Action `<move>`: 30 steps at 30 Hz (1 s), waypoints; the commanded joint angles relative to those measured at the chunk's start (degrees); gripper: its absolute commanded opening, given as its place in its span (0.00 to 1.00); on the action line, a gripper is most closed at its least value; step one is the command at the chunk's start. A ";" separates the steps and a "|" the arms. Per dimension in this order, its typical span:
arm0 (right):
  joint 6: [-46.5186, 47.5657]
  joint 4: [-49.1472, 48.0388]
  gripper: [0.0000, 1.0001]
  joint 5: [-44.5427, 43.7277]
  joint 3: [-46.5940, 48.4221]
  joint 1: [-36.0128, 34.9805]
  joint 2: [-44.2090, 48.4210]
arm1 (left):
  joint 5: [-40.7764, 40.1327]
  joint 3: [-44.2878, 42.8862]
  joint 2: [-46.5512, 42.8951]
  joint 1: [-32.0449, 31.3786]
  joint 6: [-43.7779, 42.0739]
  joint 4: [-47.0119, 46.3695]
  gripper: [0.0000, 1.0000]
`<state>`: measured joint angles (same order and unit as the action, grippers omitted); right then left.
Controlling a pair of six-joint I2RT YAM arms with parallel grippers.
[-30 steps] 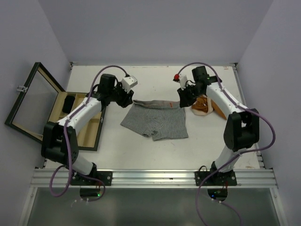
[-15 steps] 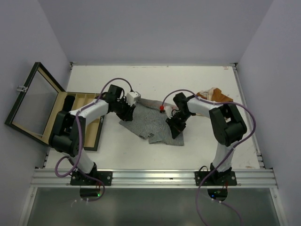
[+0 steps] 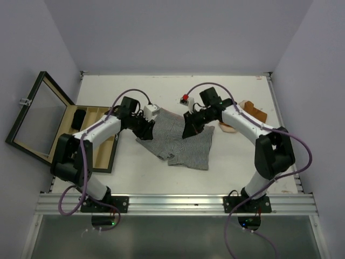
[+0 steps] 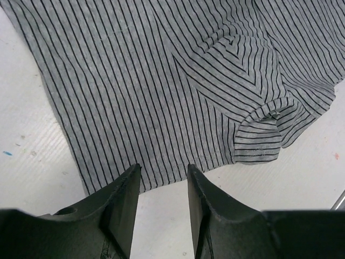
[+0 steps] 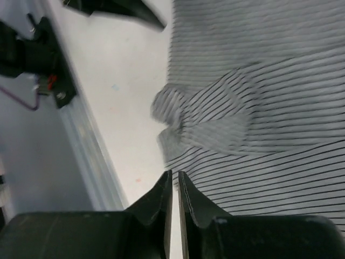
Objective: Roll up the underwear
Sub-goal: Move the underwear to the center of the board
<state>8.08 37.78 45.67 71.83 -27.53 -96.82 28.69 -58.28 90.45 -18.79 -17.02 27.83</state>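
grey striped underwear [image 4: 151,91]: soft knit cloth, matt, creased. table [image 4: 32,151]: smooth white, faintly specked. left gripper [image 4: 161,170] jaws: matt black plastic. box [image 3: 101,161]: wood; lid [image 3: 35,116]: glass.

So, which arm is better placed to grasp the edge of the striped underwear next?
Probably the left. The left gripper stands open with the hem of the grey striped underwear just ahead of its tips. The right gripper is nearly shut, so it must open first.
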 commanded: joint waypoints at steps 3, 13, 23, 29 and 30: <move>5.35 4.74 0.09 -12.35 11.83 6.06 -9.08 | 1.56 -1.22 4.37 0.33 3.30 -1.64 0.43; 14.51 4.93 0.04 -28.96 4.28 9.34 -12.06 | -7.67 -6.22 14.03 0.42 1.99 0.20 0.41; 11.88 15.92 0.01 -17.84 4.11 0.91 -15.60 | -13.92 -21.15 21.07 0.77 -5.66 3.71 0.42; 9.59 21.01 0.15 6.76 4.63 -2.27 -10.95 | -9.10 -23.55 17.92 1.12 -8.30 5.39 0.52; 9.42 21.89 0.15 12.19 6.11 -2.18 -8.68 | -7.17 -23.02 15.91 1.12 -8.30 5.04 0.52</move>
<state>18.83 54.85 39.48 75.72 -30.74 -112.33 17.85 -80.29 111.31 -18.24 -23.16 31.18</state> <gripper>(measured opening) 0.140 0.518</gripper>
